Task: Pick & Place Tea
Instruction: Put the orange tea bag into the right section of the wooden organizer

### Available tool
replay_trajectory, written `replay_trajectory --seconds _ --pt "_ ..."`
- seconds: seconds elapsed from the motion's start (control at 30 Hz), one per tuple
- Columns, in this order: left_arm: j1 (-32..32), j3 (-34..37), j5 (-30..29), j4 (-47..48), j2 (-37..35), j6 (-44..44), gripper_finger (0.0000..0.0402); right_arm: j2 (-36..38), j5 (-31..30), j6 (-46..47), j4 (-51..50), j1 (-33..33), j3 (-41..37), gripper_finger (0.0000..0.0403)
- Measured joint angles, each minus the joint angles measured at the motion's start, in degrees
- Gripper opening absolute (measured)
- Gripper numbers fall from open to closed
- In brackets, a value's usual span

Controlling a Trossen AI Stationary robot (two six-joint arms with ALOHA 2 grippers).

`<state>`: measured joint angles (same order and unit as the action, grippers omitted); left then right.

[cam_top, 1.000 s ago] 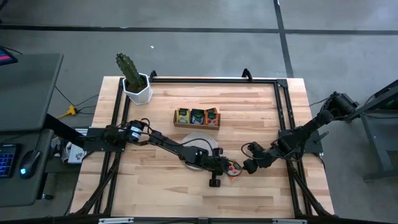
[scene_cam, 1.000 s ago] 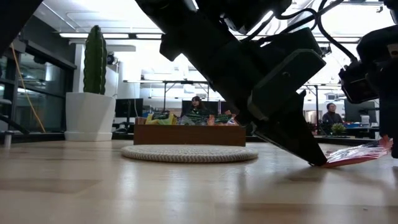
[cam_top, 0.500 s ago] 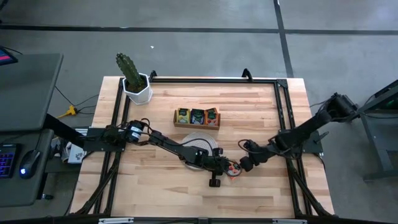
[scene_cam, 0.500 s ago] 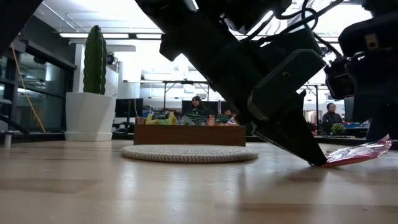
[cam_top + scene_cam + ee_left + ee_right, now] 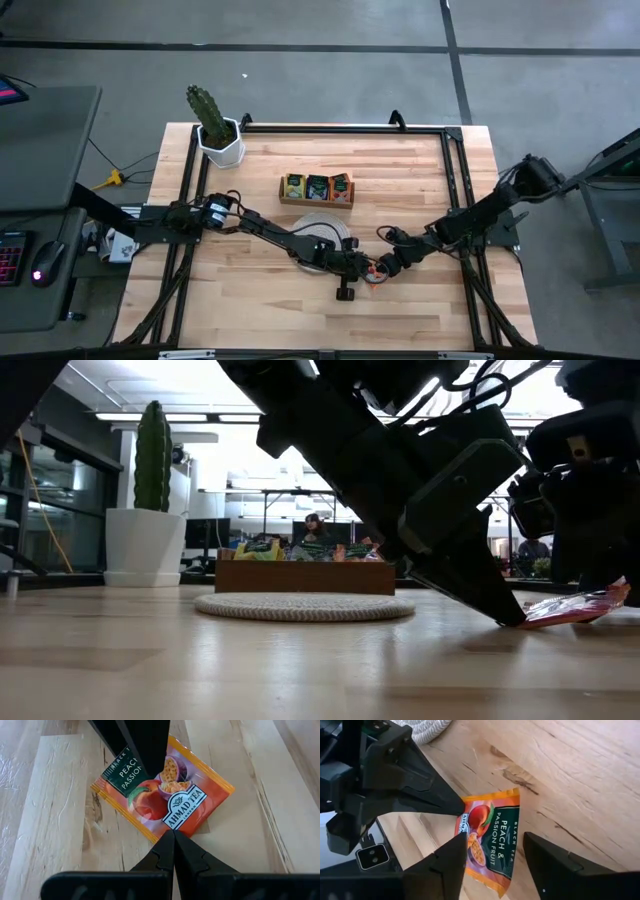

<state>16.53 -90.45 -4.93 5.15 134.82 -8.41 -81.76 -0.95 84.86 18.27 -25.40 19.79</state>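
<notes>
An orange-red tea sachet (image 5: pixel 162 795), printed with peach and passion fruit, lies on the tabletop (image 5: pixel 420 190) toward the near edge, about midway along it and slightly toward the right side. In the low view the sachet (image 5: pixel 575 607) rests with one end raised off the wood.

The left tool (image 5: pixel 173 836) is closed, its two fingertips pressed together on the edge of the sachet, pinching that corner. In the high view the left tool (image 5: pixel 362 268) sits just beyond the round woven mat (image 5: pixel 322 228) on its near-right side.

The right tool (image 5: pixel 492 854) is open, its fingers spread to either side of the sachet's opposite end; the sachet (image 5: pixel 490 840) shows between them. Contact between those fingers and the paper cannot be confirmed. In the high view the right tool (image 5: pixel 386 266) is immediately beside the left tool, with the sachet (image 5: pixel 375 273) between the two.

The wooden tray (image 5: pixel 317 190) stands beyond the mat toward the far edge, holding further sachets upright in its three compartments. A potted cactus (image 5: pixel 214 128) occupies the far left corner.
</notes>
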Motion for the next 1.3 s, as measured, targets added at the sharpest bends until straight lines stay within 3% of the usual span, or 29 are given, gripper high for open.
replay_trajectory --seconds 0.13,0.37,0.63,0.93,1.17,1.3 --pt "0.0 0.0 0.0 0.0 0.0 0.0 0.0000 -0.1 0.0 0.1 -0.3 0.0 0.0 0.0139" --pt "0.0 0.0 0.0 -0.1 0.0 1.1 0.0000 -0.1 -0.1 -1.0 -0.7 0.0 0.0 0.0010" --pt "0.0 0.4 0.3 -2.2 -0.8 3.9 0.0005 -0.1 0.0 -1.3 -1.4 0.0 0.0 0.0003" --pt "-1.5 0.9 5.8 1.3 -6.4 8.4 0.0056 -0.1 0.1 -2.7 -3.0 -0.1 -0.1 0.0001" --pt "-2.8 0.7 2.7 13.6 -16.6 15.5 0.0058 -0.1 0.0 -2.9 -4.3 -0.1 0.0 0.0001" --pt "-2.6 2.1 -4.6 17.3 -22.1 17.6 0.0058 -0.1 -0.7 -3.5 -4.8 -0.1 0.0 0.0000"
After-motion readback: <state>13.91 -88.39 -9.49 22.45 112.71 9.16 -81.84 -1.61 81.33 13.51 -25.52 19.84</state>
